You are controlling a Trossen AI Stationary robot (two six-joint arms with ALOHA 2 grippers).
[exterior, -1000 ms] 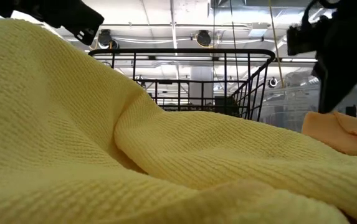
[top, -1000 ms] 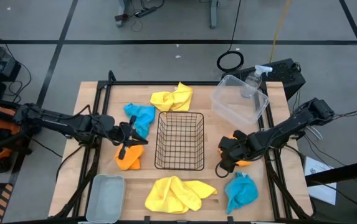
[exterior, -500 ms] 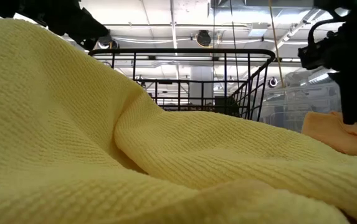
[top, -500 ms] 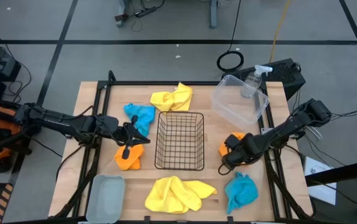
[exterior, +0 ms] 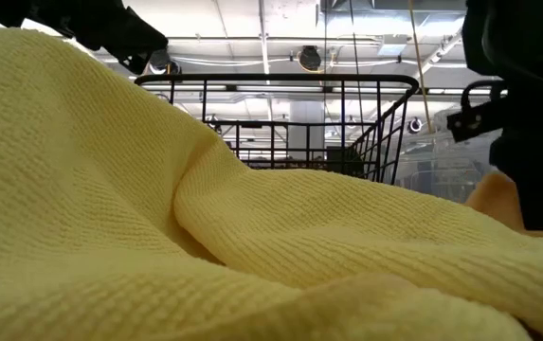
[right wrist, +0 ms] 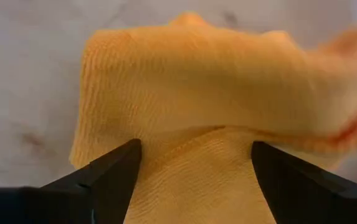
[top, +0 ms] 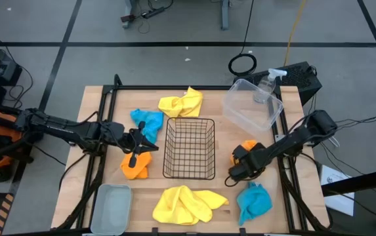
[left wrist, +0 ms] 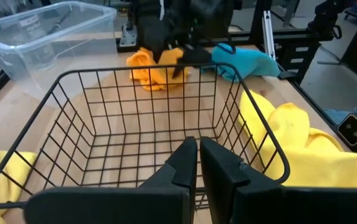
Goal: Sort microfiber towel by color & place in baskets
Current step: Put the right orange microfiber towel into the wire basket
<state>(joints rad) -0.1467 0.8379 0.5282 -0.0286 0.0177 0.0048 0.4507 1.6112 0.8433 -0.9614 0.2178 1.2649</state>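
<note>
An orange towel [top: 250, 148] lies right of the black wire basket [top: 189, 148]. My right gripper [right wrist: 194, 168] points down over it, open, its fingers on either side of a raised fold [right wrist: 197, 155]. My left gripper [top: 135, 147] is shut and hovers left of the basket. A second orange towel [top: 135, 169] lies just near of it and a teal towel [top: 147, 123] just beyond. Another teal towel [top: 253, 202] lies at the near right. Yellow towels lie beyond the basket [top: 182, 102] and in front of it [top: 188, 204]. All the towels lie crumpled on the table. My right gripper comes down from above with a raised fold of the orange towel [right wrist: 197, 155] between its open fingers [right wrist: 113, 174]. I cannot tell whether the fingertips touch the cloth. The towel lies on the table.
A clear plastic tub [top: 252, 105] stands at the far right with a spray bottle [top: 268, 84] behind it. A pale grey tray [top: 111, 208] sits at the near left corner. The near yellow towel [exterior: 205, 237] fills most of the low view.
My right gripper has sunk toward the orange towel right of the basket and has turned about its wrist. The towels have stayed where they were.
</note>
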